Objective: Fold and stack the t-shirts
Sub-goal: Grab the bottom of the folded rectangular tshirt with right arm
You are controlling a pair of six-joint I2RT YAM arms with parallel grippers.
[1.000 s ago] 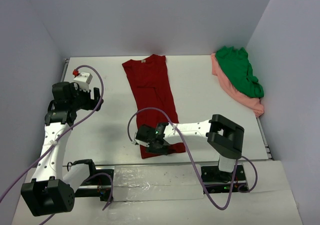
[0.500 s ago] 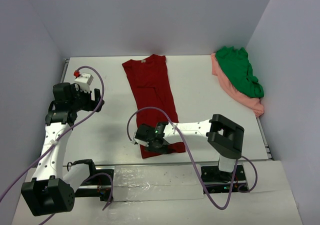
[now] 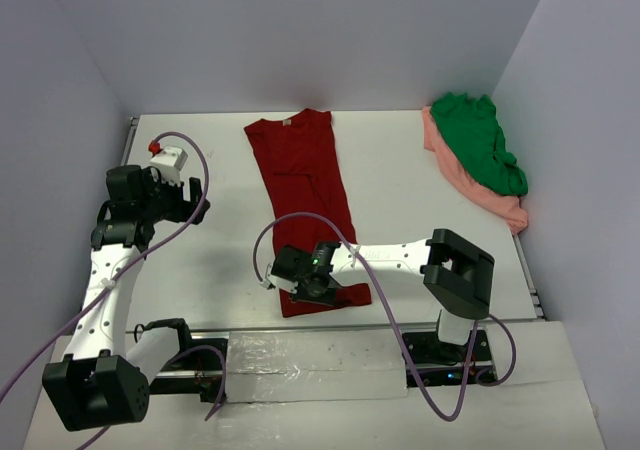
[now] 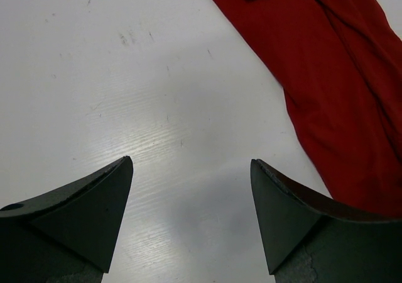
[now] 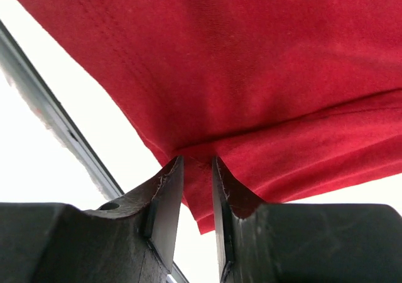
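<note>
T-shirts lie on the white worktop [image 3: 420, 190]. On the left, the left claw [image 4: 191, 163] hangs over a bare spot. It is wide open and holds nothing. Just to its right is the dark red t-shirt [image 3: 305, 180]. It is spread out in a long strip in the middle, with its neck at the far end. At the shirt's near end, the right claw [image 5: 196, 163] is almost closed and pinches the hem between its fingers. In the far right corner, the green t-shirt [image 3: 480, 145] sits bunched up on top of the pink t-shirt [image 3: 490, 202].
</note>
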